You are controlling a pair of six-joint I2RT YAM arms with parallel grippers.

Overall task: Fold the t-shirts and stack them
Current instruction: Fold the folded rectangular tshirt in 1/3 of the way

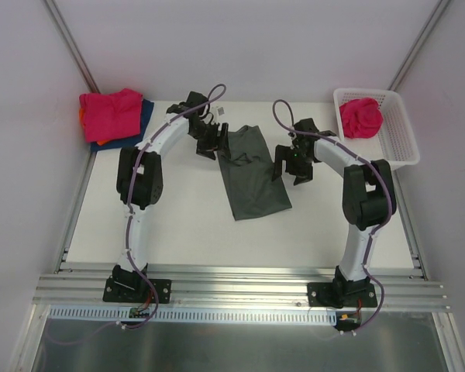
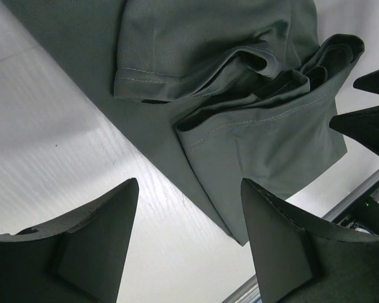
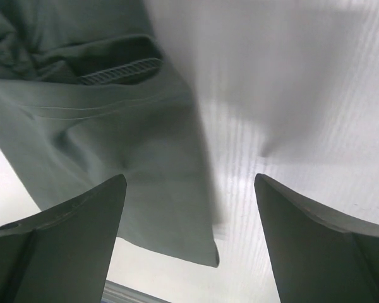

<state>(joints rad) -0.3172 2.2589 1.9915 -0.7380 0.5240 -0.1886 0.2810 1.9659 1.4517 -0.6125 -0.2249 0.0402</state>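
Top external view gives you a dark grey t-shirt (image 1: pixel 252 174) folded into a long narrow strip, lying flat near the middle of the white table (image 1: pixel 178 225) and slanting a little. The left gripper (image 1: pixel 211 146) sits at the strip's far left corner. From this height you cannot tell whether its fingertips touch the cloth. The right gripper (image 1: pixel 292 172) hangs just beside the strip's right edge, jaws apart. At the far left corner of the table a folded bright pink t-shirt (image 1: pixel 110 114) tops a stack, with an orange t-shirt (image 1: pixel 101 142) and a blue t-shirt (image 1: pixel 142 122) showing under it. At the far right stands a white plastic lattice basket (image 1: pixel 399 139) with another crumpled pink t-shirt (image 1: pixel 361 118) inside.

Left wrist view shows you the left gripper (image 2: pixel 189 246) with its two dark fingers (image 2: pixel 95 246) spread and nothing between them but bare table (image 2: pixel 50 139) and the edge of the dark grey t-shirt (image 2: pixel 240 126). The folded sleeve hems and a bunched fold lie just beyond the fingertips. The right gripper's black tips (image 2: pixel 372 120) poke in at the right edge.

Right wrist view shows you the right gripper (image 3: pixel 189 243) wide apart and gripping nothing. The dark grey t-shirt (image 3: pixel 114 151) fills the left half, its corner reaching down between the fingers (image 3: pixel 63 240), while the right finger is over bare table (image 3: pixel 290 95).
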